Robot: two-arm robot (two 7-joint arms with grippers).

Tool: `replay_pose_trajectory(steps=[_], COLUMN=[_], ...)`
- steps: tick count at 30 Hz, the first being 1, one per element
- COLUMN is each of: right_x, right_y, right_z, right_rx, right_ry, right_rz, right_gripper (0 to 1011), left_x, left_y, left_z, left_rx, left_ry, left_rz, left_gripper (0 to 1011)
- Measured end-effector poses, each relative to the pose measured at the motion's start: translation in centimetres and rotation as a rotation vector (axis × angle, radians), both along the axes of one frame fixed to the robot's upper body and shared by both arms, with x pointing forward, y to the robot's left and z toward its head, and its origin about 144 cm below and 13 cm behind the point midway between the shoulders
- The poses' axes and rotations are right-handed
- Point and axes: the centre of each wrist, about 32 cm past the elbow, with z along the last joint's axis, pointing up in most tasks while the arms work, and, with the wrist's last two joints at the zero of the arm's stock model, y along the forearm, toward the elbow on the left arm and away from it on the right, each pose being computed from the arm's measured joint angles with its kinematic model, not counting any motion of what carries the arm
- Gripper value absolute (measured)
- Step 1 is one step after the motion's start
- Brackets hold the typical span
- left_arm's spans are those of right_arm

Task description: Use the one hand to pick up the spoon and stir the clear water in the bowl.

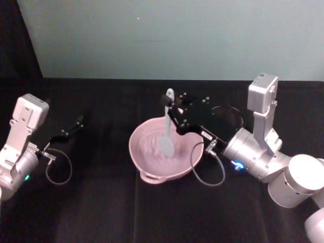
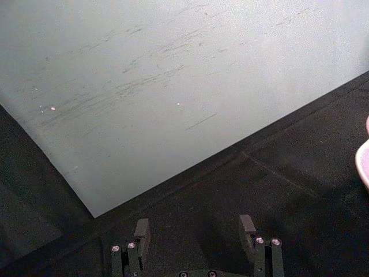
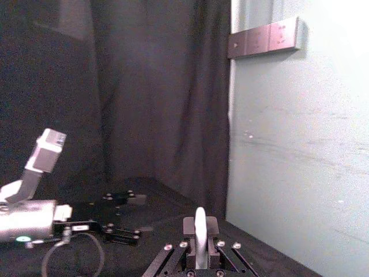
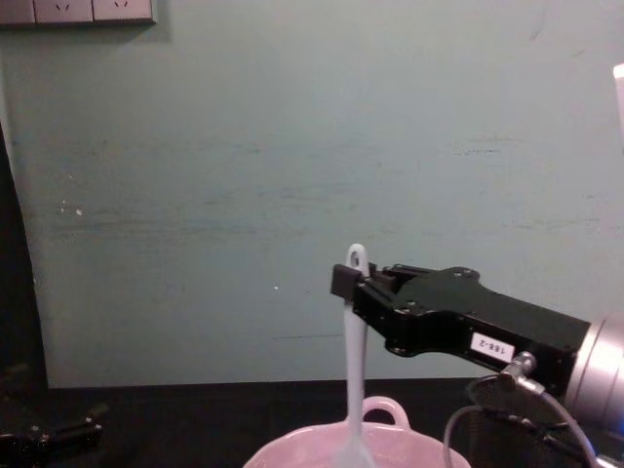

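The pale pink bowl (image 1: pixel 152 169) sits mid-table with rippled clear water inside. A white spoon (image 1: pixel 167 129) stands almost upright in it, scoop down in the water and handle tip above. My right gripper (image 1: pixel 171 112) reaches in from the right, shut on the upper handle. The chest view shows the same grip: the right gripper (image 4: pixel 349 283) is clamped just under the holed tip of the spoon (image 4: pixel 353 361), above the bowl's rim (image 4: pixel 390 414). In the right wrist view the spoon (image 3: pixel 200 228) sits between the fingers. My left gripper (image 1: pixel 76 124) rests open at the far left.
Black cloth covers the table, and a pale green wall (image 1: pixel 167 35) stands close behind. A grey cable loop (image 1: pixel 207 167) hangs from the right wrist beside the bowl. The parked left gripper (image 2: pixel 195 231) faces the wall, and the bowl's edge (image 2: pixel 364 158) shows off to its side.
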Motion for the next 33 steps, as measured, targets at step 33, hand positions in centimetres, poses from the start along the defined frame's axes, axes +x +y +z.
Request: replay_pose_trajectory(steps=[33], right_x=[1.0], right_y=[-4.0], right_z=[7.7], right_rx=[0.254], right_ry=[0.117], right_rz=[-0.157], right_gripper=[118], left_x=[0.0], left_y=[0.0], left_z=[0.0], left_rx=[0.000], left_ry=[0.000], left_rz=[0.000], left_gripper=[1011])
